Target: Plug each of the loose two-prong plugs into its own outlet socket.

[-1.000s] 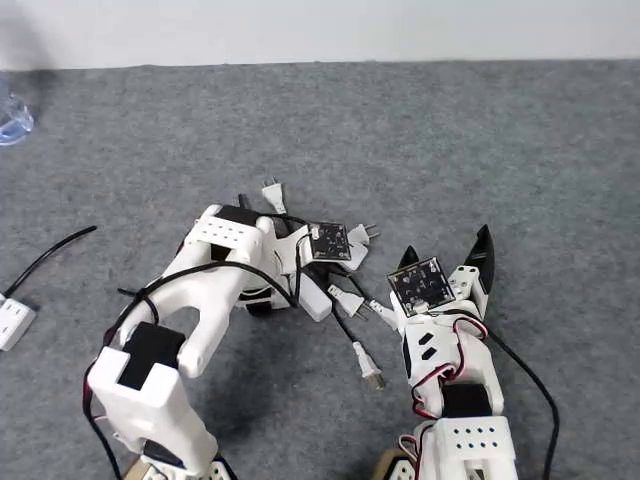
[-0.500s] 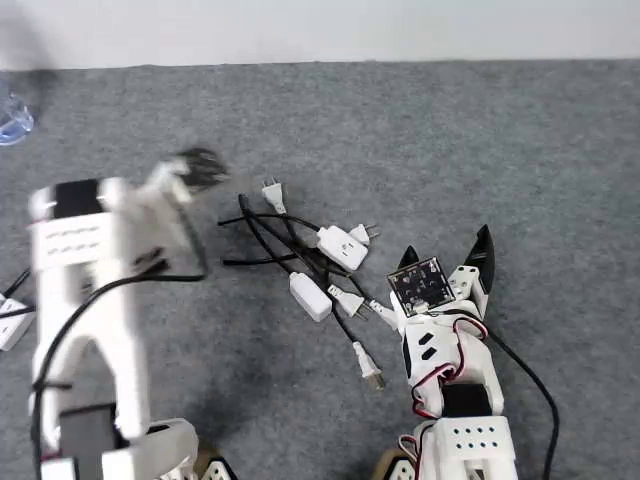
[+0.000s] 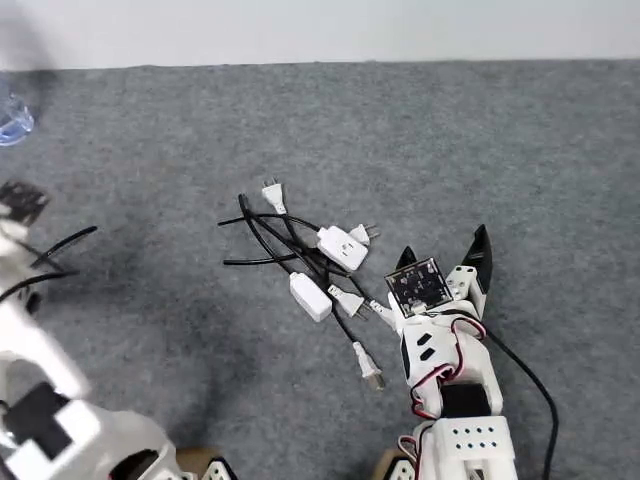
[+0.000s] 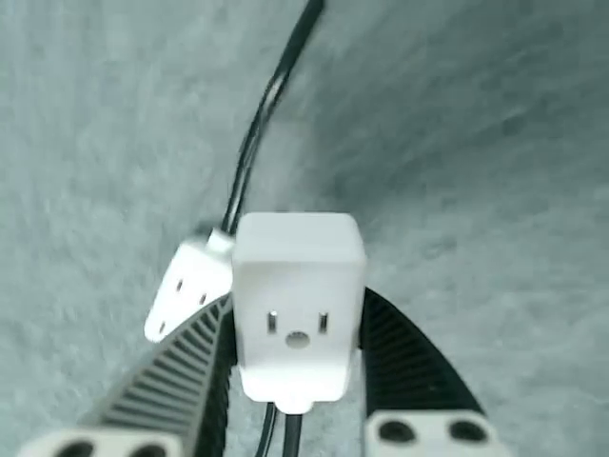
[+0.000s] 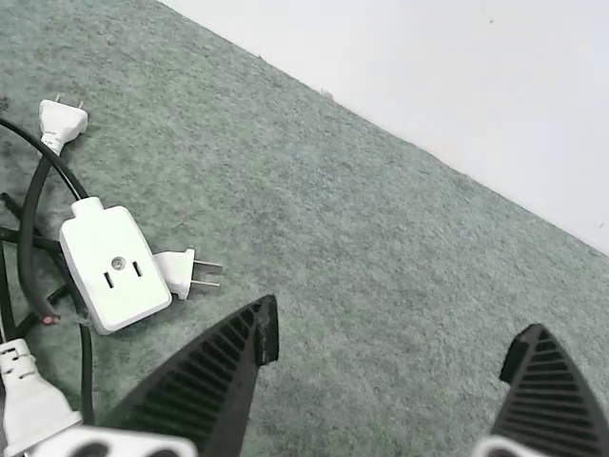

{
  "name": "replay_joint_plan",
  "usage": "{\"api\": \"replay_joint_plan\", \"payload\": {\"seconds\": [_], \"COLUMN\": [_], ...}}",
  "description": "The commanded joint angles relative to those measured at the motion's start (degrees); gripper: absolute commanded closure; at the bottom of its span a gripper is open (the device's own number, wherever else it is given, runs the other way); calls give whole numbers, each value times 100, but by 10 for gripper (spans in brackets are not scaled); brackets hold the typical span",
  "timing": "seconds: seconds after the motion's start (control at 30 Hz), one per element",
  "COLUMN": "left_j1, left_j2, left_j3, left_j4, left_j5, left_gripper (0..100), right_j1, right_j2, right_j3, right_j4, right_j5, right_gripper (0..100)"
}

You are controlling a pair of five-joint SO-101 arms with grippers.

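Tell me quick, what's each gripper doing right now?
Left gripper: closed on the white outlet socket.
Right gripper: open, holding nothing.

Smooth glossy white plastic outlet socket (image 4: 298,305); rough matt grey carpet (image 3: 500,150)

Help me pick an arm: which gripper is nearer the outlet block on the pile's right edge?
Right. The right gripper sits just beside the outlet block; the left gripper is far off to its left.

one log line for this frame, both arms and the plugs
left gripper: around white outlet socket, grip unclear | right gripper: open, empty, beside loose plugs | task: these plugs not yet inserted
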Motion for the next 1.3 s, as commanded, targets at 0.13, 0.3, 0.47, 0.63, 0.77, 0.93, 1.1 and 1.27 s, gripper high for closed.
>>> {"api": "replay_joint_plan", "payload": {"seconds": [0.13,0.3,0.47,0.63,0.77,0.93,1.1,1.27], "left_j1": [-624,-607,-624,-580,-387,123,1609,3402], "left_j2": [844,1037,1029,519,-615,-2101,-3191,-4149], "left_j3": [-57,-66,-66,-57,-57,57,1015,2079], "left_j4": [-598,-615,-607,-413,237,862,1231,527], "left_j5": [-703,-818,-809,-800,-791,-791,-404,765], "left_gripper": [985,983,844,712,710,710,710,710], "right_j1": [-119,-119,-119,-119,-119,-119,-119,-119], "right_j2": [22,22,22,22,22,22,22,22], "right_j3": [88,88,88,88,88,88,88,88], "right_j4": [22,22,31,31,22,13,13,22], "right_j5": [-26,-26,-26,-26,-26,-26,-26,-26], "right_gripper": [627,627,627,627,627,627,627,627]}}
